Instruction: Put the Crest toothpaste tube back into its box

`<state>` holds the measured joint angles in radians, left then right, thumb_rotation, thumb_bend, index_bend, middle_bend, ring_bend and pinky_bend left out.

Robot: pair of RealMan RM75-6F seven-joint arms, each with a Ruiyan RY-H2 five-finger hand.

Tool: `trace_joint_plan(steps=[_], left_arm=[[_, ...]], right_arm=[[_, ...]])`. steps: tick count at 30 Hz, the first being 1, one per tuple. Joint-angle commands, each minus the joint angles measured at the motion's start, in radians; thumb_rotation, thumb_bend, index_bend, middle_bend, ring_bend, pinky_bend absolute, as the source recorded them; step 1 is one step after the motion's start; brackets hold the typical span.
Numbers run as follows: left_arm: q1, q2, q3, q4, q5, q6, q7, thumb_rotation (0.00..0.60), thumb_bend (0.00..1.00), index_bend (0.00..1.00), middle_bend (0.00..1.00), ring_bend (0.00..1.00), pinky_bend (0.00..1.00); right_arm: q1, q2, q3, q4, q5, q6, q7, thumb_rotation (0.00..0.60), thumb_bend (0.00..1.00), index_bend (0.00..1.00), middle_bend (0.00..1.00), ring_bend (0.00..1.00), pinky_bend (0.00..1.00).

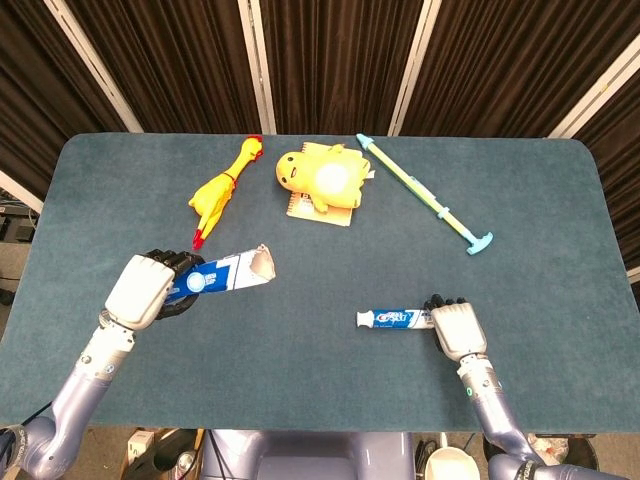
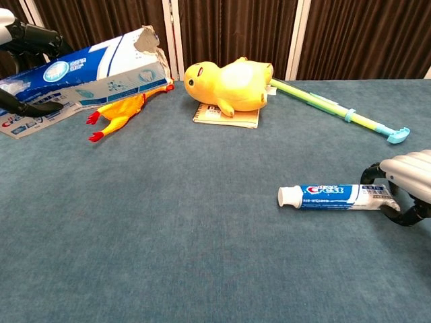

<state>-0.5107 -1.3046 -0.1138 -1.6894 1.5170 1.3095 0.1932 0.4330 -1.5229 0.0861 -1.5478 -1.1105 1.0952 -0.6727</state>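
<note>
The Crest toothpaste tube [image 1: 392, 318] [image 2: 330, 196] lies flat on the blue table, its white cap pointing to the left of the views. My right hand [image 1: 455, 325] [image 2: 407, 178] sits at the tube's flat tail, with fingers curled over it and the thumb hooked under it. My left hand [image 1: 145, 290] [image 2: 30, 37] holds the blue-and-white toothpaste box [image 1: 232, 272] [image 2: 94, 70] above the table at the left. The box's torn open end faces the tube. A wide stretch of table separates box and tube.
A yellow rubber chicken [image 1: 222, 187] lies behind the box. A yellow duck plush [image 1: 320, 175] rests on a notebook [image 1: 318, 210] at the back centre. A long green-and-blue stick [image 1: 425, 195] lies diagonally at the back right.
</note>
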Motion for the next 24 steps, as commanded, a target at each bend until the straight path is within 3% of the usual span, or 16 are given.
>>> trace_joint_plan(steps=[1, 8, 17, 24], left_arm=[[0.001, -0.002, -0.001, 0.001, 0.002, -0.001, -0.005, 0.6, 0.42, 0.39, 0.54, 0.51, 0.54], [0.002, -0.014, 0.003, 0.01, 0.011, -0.002, -0.017, 0.6, 0.42, 0.39, 0.54, 0.51, 0.54], [0.002, -0.034, -0.001, 0.018, -0.004, -0.013, -0.051, 0.6, 0.42, 0.39, 0.54, 0.51, 0.54], [-0.023, -0.085, -0.019, 0.048, -0.025, -0.049, -0.093, 0.6, 0.42, 0.4, 0.54, 0.51, 0.54]], right_arm=[[-0.002, 0.01, -0.014, -0.007, -0.054, 0.015, 0.041, 0.6, 0.49, 0.86, 0.76, 0.7, 0.7], [-0.004, 0.064, -0.025, -0.062, -0.178, 0.056, 0.143, 0.6, 0.53, 0.99, 0.85, 0.79, 0.77], [0.001, 0.139, -0.017, -0.142, -0.248, 0.085, 0.184, 0.6, 0.54, 1.0, 0.85, 0.79, 0.76], [0.024, 0.218, 0.036, -0.218, -0.27, 0.107, 0.196, 0.6, 0.54, 1.0, 0.85, 0.79, 0.77]])
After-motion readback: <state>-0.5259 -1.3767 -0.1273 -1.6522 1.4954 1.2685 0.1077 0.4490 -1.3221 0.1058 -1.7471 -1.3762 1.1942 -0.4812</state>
